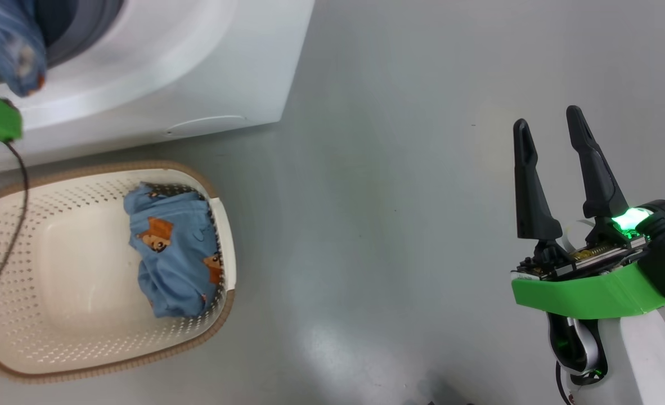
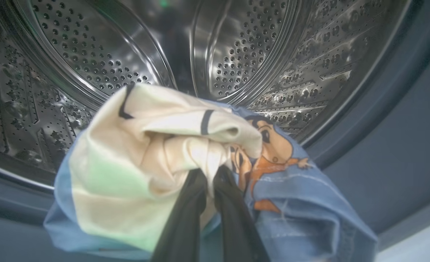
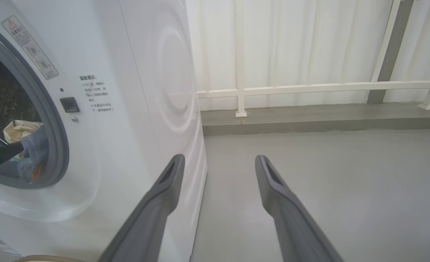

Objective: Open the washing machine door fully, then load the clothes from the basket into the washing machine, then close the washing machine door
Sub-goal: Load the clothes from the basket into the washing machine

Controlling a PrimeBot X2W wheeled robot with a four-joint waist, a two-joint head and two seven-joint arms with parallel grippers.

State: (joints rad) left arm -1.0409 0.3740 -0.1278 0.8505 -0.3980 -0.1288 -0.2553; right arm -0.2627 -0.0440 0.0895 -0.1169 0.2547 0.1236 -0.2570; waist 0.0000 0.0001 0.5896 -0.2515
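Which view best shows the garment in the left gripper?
Left wrist view: the garment shows cream lining and blue cartoon print, bunched around the shut left gripper, before the drum. Head view catches a blurred blue corner; right wrist view, a small bundle inside the gasket.

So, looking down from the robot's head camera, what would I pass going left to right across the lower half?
The basket → blue clothes lying at its right end → bare grey floor → right gripper, fingers apart.

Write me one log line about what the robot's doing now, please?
step: loading | left fingers: shut on clothes at drum mouth | right fingers: open, empty | basket: blue garment inside
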